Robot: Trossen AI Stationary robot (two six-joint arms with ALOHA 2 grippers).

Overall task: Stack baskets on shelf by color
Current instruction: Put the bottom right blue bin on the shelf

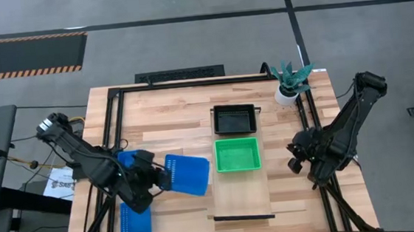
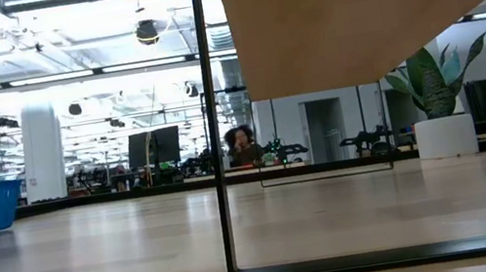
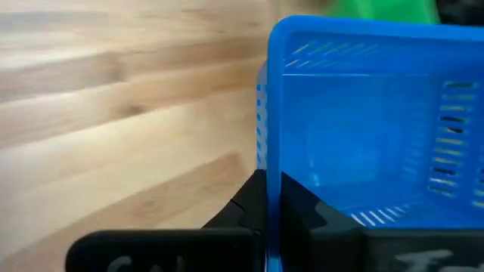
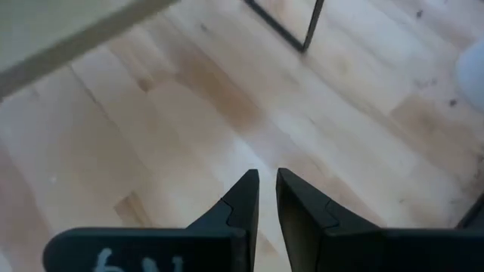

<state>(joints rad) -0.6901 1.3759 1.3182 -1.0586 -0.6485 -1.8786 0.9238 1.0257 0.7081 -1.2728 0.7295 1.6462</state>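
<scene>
At lower left of the high view, your left gripper (image 1: 160,180) is clamped on a blue basket's (image 1: 188,174) rim; next, carry it onto the shelf (image 1: 241,191) below the green basket (image 1: 237,155).

The grey concrete floor (image 1: 183,3) carries a black and orange striped hazard mat (image 1: 25,56) beyond the far left corner of the wood-plank table (image 1: 170,111). A potted green plant in a white pot (image 1: 290,83) stands at the table's far right corner. Long ceiling lamps (image 2: 146,31) light the large hall behind, where a person (image 2: 241,144) sits among dark monitors (image 2: 154,149).
</scene>
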